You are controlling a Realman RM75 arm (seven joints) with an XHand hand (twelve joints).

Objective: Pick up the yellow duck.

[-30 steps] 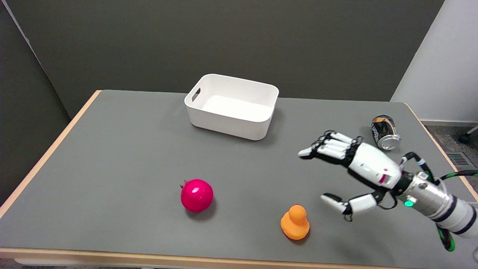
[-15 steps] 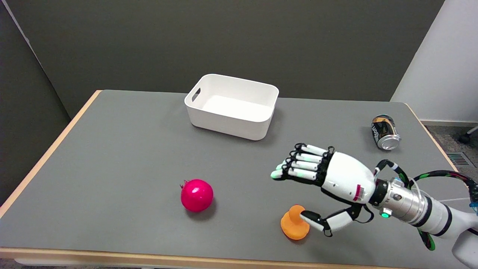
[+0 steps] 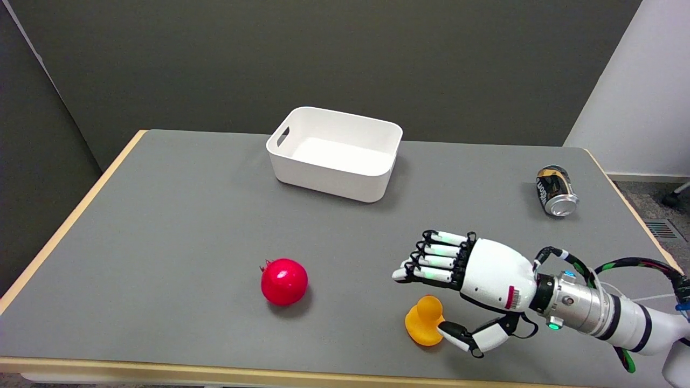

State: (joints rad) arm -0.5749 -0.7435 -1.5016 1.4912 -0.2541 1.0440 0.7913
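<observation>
Duck between thumb and fingers.

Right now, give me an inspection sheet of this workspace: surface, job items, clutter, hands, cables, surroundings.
Surface: grey table with a light wood edge, no spills seen.
Job's things: yellow duck upright near the front edge, on the table, not lifted.
Clutter: red ball-like fruit left of the duck; white bin at the back, nothing seen inside; can on its side at far right.
Hands: right hand open, fingers spread above the duck, thumb low at the duck's right side; contact cannot be confirmed.
Cables: black and green cable looped along the right wrist.
Surroundings: dark wall behind, white wall at right.
</observation>
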